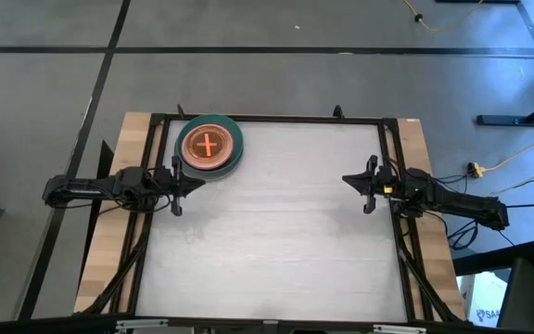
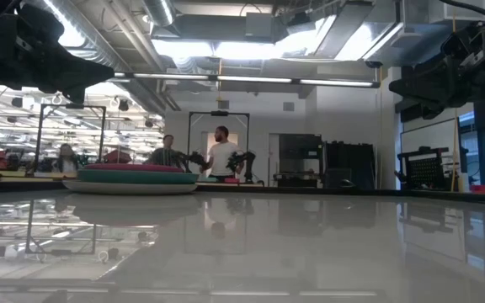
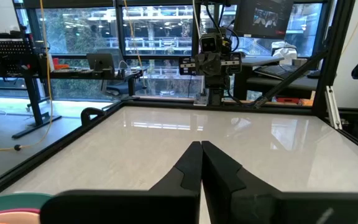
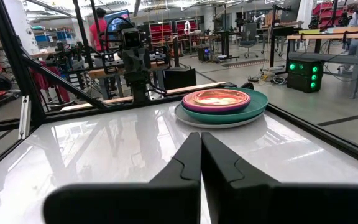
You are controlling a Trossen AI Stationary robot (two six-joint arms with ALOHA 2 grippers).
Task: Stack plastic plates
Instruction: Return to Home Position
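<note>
The plastic plates [image 1: 210, 147] sit in one stack near the table's far left corner: a grey plate at the bottom, teal on it, magenta, then peach and orange ones on top. The stack [image 4: 222, 104] also shows in the right wrist view and the low view [image 2: 131, 178]. My left gripper [image 1: 199, 180] hovers at the left side, just near of the stack, fingers shut [image 3: 201, 149], holding nothing. My right gripper [image 1: 346, 179] hovers at the right side, fingers shut [image 4: 200, 140], far from the stack.
A black frame [image 1: 267, 119] runs around the white tabletop [image 1: 276, 232]. Wooden strips line the left and right edges. People stand in the room beyond the table [image 2: 220, 156].
</note>
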